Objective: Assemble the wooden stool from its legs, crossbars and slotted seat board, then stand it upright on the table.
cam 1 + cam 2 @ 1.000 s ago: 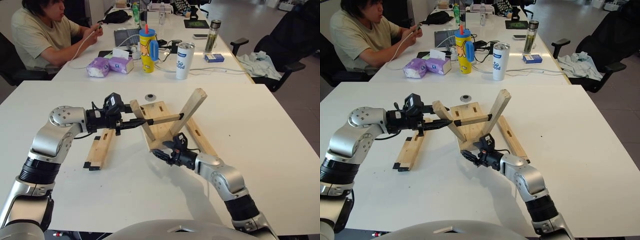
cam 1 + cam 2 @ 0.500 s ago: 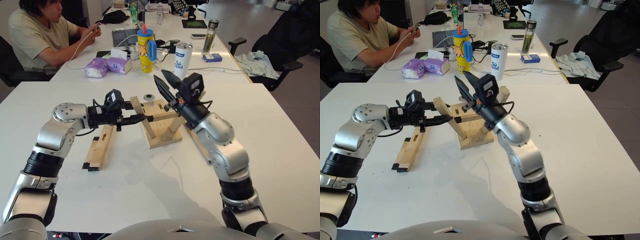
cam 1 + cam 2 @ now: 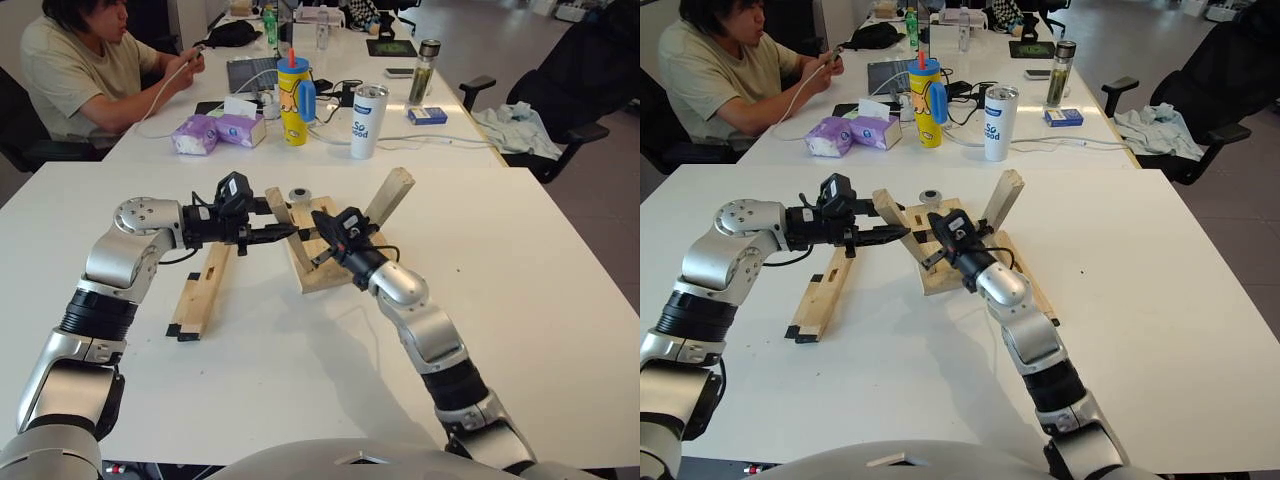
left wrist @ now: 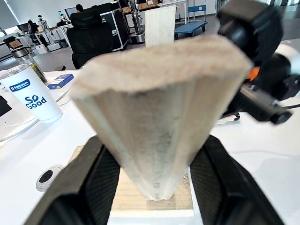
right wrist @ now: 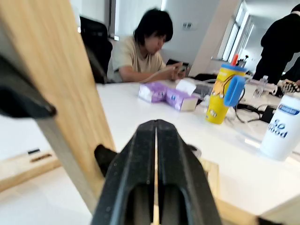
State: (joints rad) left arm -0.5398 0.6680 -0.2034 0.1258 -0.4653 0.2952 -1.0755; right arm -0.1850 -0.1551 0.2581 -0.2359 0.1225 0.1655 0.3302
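Note:
A partly built stool frame stands on the white table (image 3: 520,300): two pale wooden legs (image 3: 278,215) joined by a crossbar, leaning over the slotted seat board (image 3: 322,275). My left gripper (image 3: 270,234) is shut on the nearer leg; the left wrist view shows the leg's end (image 4: 159,117) clamped between the black fingers (image 4: 93,183). My right gripper (image 3: 320,255) hovers raised beside that leg, over the frame between the two legs. Its fingers (image 5: 140,159) are pressed together with nothing between them. The second leg (image 3: 392,198) juts up toward the back right.
A loose slotted wooden piece (image 3: 198,296) lies flat to the left, another plank (image 3: 1030,285) to the right of the seat board. A round grommet (image 3: 299,194) sits behind the frame. Tumbler (image 3: 369,120), yellow cup (image 3: 294,100) and tissue packs (image 3: 218,131) stand on the far table.
My right arm rose from low in front of the frame to high above it, then came down beside the held leg. The left gripper kept its hold as the frame shifted slightly back.

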